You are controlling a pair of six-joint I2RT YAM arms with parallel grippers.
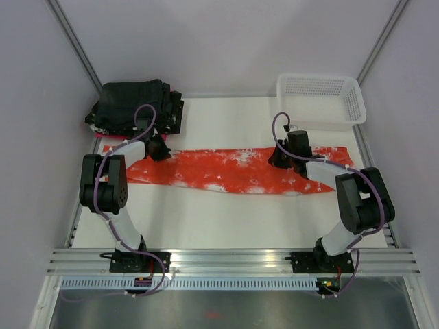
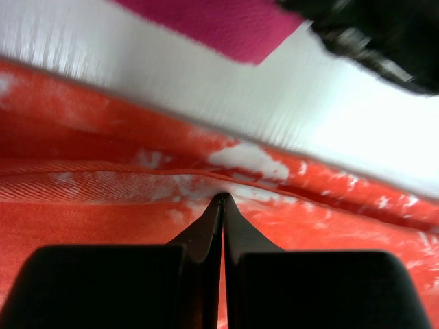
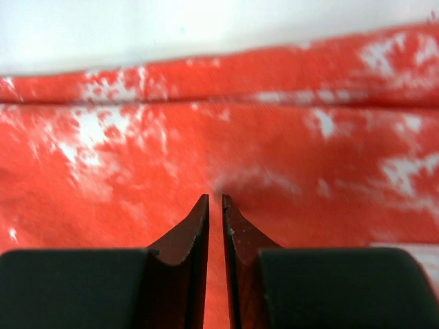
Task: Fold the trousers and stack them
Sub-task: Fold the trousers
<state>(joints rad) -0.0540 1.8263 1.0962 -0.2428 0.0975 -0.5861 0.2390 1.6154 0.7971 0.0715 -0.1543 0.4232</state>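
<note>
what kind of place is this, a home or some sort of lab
Most likely a robotics lab test cell, not a home: two robot arms bolted to an aluminium rail, a white table top boxed in by plain pale walls, holding orange-red white-splotched trousers and a white perforated plastic basket.

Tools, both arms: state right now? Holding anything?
Left tool: closed, pinching a fold of the trousers.
Right tool: closed to a thin slit, tips on the trousers, cloth puckered there; looks like a pinch.
</note>
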